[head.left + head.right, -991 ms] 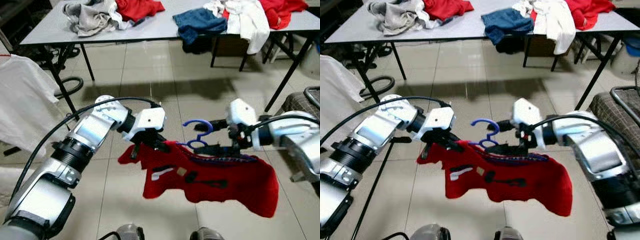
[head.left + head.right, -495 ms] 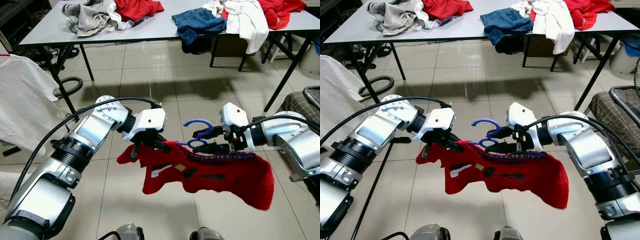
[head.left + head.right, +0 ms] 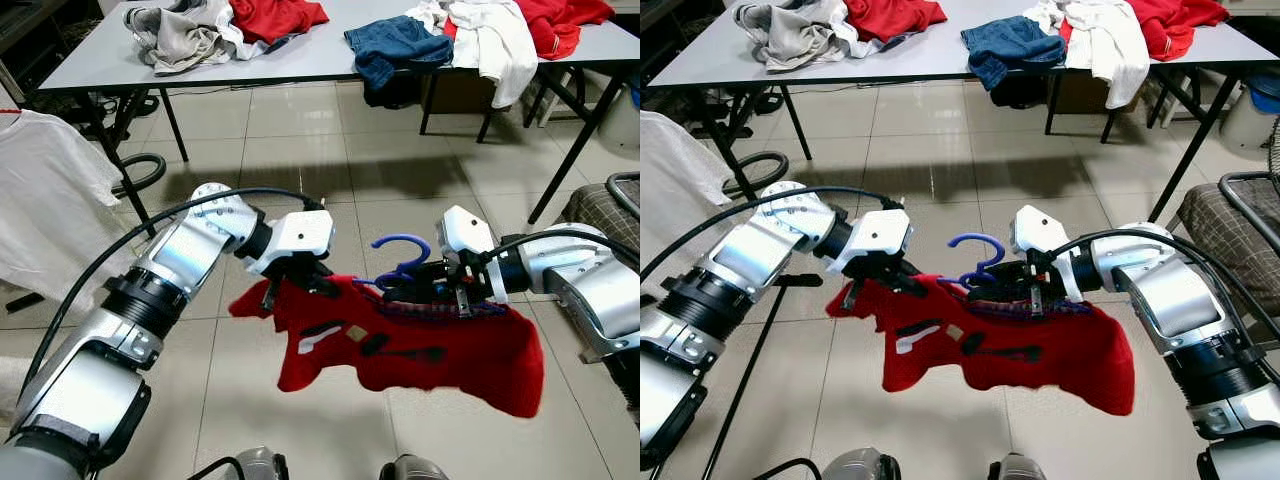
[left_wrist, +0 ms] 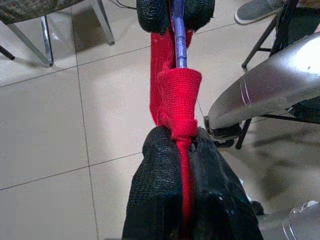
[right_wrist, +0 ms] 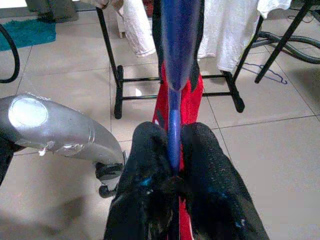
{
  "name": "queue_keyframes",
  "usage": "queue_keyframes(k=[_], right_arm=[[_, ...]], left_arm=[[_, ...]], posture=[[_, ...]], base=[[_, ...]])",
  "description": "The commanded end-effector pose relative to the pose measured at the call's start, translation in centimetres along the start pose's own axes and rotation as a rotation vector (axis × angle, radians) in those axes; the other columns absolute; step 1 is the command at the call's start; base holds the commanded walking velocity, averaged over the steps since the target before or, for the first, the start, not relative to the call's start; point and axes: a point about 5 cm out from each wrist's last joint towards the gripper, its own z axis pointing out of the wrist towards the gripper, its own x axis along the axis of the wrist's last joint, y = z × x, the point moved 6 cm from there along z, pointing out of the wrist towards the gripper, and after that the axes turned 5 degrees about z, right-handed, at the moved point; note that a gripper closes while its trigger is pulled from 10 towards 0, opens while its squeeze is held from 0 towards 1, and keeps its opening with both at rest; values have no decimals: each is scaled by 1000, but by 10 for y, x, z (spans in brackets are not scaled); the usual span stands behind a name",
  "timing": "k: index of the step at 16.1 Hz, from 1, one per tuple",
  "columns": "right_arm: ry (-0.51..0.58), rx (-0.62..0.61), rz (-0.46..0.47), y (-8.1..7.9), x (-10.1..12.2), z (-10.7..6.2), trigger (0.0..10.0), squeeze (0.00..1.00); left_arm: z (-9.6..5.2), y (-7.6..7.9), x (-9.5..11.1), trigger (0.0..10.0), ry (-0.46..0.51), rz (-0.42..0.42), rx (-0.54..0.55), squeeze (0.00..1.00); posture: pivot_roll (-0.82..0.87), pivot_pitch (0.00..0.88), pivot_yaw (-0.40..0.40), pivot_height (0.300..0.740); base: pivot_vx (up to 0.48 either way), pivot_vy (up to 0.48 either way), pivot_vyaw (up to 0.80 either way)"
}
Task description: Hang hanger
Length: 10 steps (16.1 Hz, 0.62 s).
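Observation:
A red garment hangs on a blue hanger, held in the air between my two arms above the tiled floor. My left gripper is shut on the garment's left shoulder end; in the left wrist view its fingers pinch the red cloth wrapped over the blue bar. My right gripper is shut on the hanger near its hook; in the right wrist view the blue bar runs out from between the black fingertips. The hook points up.
A long grey table stands ahead with piles of clothes: grey and red, blue jeans, white and red. A white shirt hangs on a rack at the left. A chair stands at the right.
My right gripper has barely moved. The garment has swung slightly left. The left arm has barely moved.

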Motion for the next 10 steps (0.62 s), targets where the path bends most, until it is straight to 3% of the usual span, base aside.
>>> queue_keyframes(k=[1,2,3,6,7,10], right_arm=[[15,-2,-6,2,5,-1,0,0],[19,-6,-4,2,5,-1,0,0],[27,-10,-2,2,6,-1,0,0],[52,-27,1,4,10,-3,0,0],[58,-35,2,5,11,-4,0,0],[75,-41,5,3,14,-9,0,0]], left_arm=[[-5,-5,10,0,14,48,15,0],[-6,-7,12,0,19,55,25,0],[-7,-10,14,10000,36,51,44,0],[-14,-13,26,10000,130,41,59,0],[-16,-12,26,10000,145,39,54,1000],[-21,-9,15,10000,104,48,61,1000]], posture=[[-153,0,46,740],[-153,0,46,740],[-153,0,47,740],[-155,0,49,740],[-156,0,51,740],[-155,0,51,740]], base=[[0,0,0],[0,0,0],[0,0,0],[0,0,0],[0,0,0],[0,0,0]])
